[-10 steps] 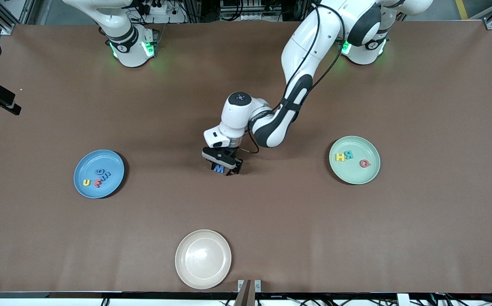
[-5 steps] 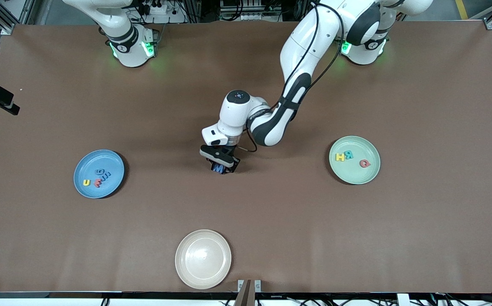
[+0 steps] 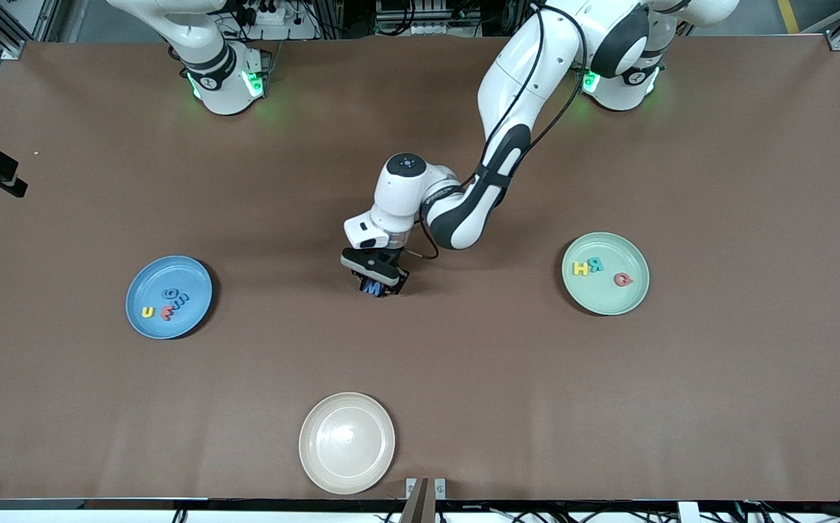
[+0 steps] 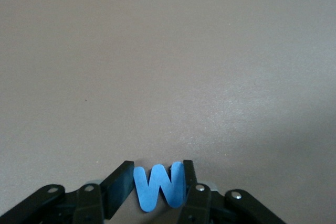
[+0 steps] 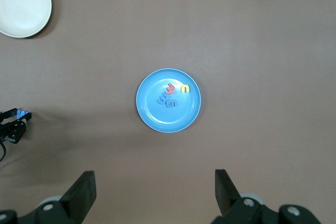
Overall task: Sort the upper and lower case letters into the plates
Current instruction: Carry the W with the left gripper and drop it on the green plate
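Nearest you: cream plate (image 3: 347,443), not a target. Mid-table: left gripper (image 3: 378,285) clamped on blue W (image 4: 159,185), btwn blue plate (image 3: 168,296) & mint plate (image 3: 605,273), each w/ letters in it. Right gripper (image 5: 155,192) waits over blue plate, jaws wide, empty. Risk: grip sits at W's outer strokes; a fast lift could let it twist out & drop short.

Bare table (image 3: 463,363) btwn plates; left arm (image 3: 507,145) spans centre.
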Motion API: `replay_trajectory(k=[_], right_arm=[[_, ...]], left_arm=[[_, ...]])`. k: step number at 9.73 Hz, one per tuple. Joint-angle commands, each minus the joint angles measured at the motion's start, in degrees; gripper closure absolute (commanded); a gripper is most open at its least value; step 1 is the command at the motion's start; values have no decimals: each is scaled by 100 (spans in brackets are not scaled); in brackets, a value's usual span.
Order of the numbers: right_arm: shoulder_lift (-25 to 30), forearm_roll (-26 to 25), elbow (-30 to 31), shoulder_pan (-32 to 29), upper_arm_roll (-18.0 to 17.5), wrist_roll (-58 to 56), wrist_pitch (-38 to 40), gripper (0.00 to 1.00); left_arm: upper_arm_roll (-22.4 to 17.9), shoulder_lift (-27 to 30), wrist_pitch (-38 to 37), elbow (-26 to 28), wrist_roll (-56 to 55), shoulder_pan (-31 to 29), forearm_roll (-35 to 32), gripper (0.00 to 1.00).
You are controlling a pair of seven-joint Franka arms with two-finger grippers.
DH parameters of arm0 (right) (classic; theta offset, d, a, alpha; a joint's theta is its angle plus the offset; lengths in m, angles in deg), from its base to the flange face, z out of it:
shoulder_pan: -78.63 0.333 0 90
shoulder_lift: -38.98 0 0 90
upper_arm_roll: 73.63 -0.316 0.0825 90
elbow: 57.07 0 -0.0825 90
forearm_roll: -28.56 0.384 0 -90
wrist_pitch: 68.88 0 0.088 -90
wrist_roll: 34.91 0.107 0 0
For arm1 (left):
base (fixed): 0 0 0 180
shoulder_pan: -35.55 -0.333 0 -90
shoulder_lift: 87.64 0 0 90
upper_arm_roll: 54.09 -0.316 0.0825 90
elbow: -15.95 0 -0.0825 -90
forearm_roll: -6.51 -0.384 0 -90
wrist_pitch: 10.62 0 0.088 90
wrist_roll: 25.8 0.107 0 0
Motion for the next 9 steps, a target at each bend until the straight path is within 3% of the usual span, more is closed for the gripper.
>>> replay_trajectory(k=[1,6,9], right_arm=[[-53,-79,-108,-46,17,8,37,0],[-80,-9,-81,-55,115,-317,20,0],[-80,131,-63,-46,106,-335,46,0]], left_arm=[[-67,193,-256,57,-17,-78,181,73],[21,456,-1115,101,640,-535,172,77],[809,974,-2222,250,1597,-1385,181,77]])
